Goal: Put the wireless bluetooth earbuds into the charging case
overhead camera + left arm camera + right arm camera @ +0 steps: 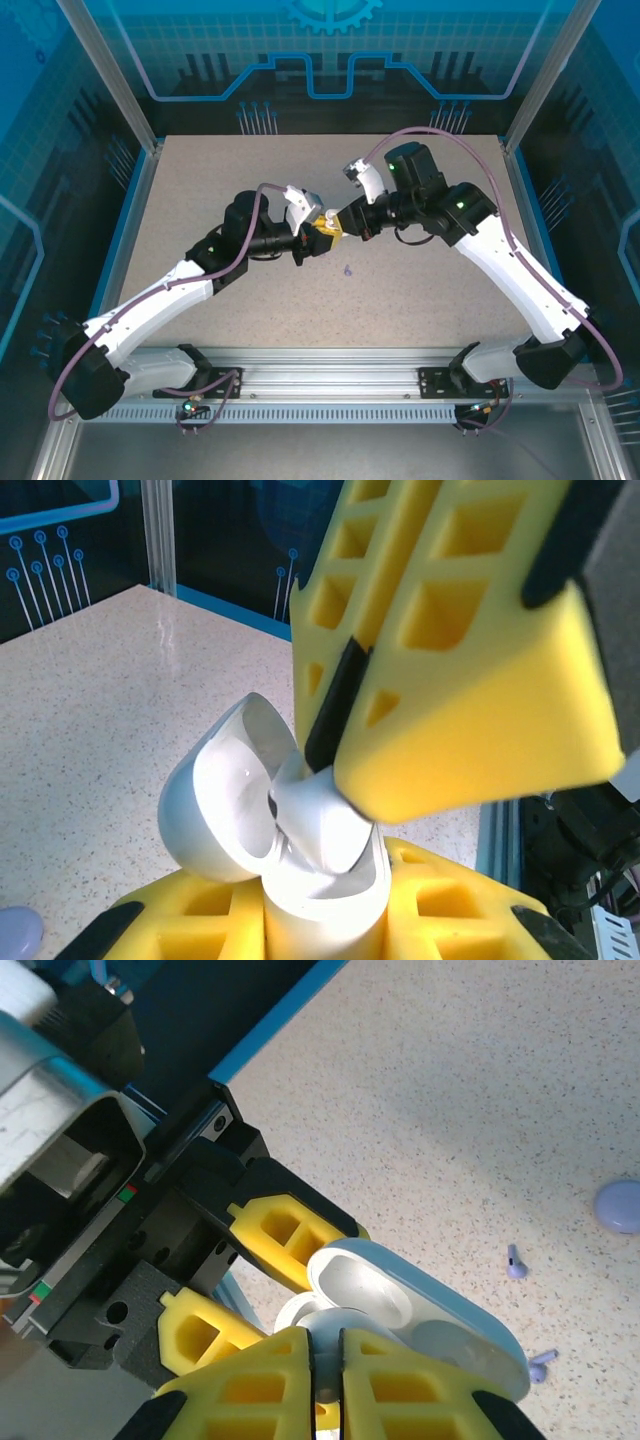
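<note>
The right end effector [325, 1345] is pinched shut on an earbud [318, 815], lowering-end at the open mouth of the charging case [225, 800]; the left end effector [320, 925] clamps the case's base, lid tilted back, over the bench [450, 1100]; two loose earbuds [516, 1261] lie near a purple disc [620, 1205].

My left arm [150, 310] and right arm [520, 270] wear smooth white shells over the long links, with black housings at the joints and small green lights. A pale lavender cable [58, 375] loops loose along each arm from base to wrist. My left gripper [318, 240] and right gripper [345, 224] have chunky yellow fingers [245, 1212] moulded with open rectangular pockets, edged with black strips, on black blocks with small round holes.
</note>
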Controlling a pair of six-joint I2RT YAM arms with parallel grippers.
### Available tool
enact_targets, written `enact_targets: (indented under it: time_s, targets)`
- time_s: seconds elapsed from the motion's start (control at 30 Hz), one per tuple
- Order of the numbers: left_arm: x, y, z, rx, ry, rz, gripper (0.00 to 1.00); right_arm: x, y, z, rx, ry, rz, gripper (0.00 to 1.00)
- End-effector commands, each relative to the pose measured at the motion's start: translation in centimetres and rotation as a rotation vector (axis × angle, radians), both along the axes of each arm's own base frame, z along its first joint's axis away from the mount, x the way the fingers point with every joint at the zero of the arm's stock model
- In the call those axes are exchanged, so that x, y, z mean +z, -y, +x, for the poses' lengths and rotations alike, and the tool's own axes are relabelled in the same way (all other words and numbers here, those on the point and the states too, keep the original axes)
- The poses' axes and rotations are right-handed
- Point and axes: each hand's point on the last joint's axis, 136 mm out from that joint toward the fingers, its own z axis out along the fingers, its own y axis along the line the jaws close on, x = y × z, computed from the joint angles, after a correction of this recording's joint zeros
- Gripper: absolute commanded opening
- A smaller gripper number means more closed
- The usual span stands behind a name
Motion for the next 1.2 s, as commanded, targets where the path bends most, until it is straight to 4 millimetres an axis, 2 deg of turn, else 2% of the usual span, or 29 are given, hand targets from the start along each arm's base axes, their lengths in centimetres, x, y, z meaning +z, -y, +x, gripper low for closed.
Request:
enact_targets:
  time_s: [0.0, 0.27, 0.47, 0.77, 1.17]
  targets:
    - [1.6, -0.1, -0.1, 0.010, 0.074, -0.038, 0.02, 2.0, -0.2, -0.3, 0.007, -0.032, 0.125, 0.11]
    - [1.5, -0.2, 0.9, 0.055, 0.124, -0.059, 0.02, 3.7, -0.8, -0.4, 0.018, -0.072, 0.259, 0.10]
    - [2.2, -0.2, 1.3, 0.071, 0.147, -0.087, 0.02, 3.4, -0.5, 0.3, -0.029, -0.081, 0.266, 0.09]
    - [3.1, -0.4, 1.7, 0.107, 0.191, -0.148, 0.00, 4.6, -1.3, 0.6, -0.033, -0.093, 0.381, 0.08]
    - [4.7, -0.9, 2.1, 0.145, 0.235, -0.207, 0.00, 5.4, -1.8, 1.0, -0.063, -0.068, 0.446, 0.08]
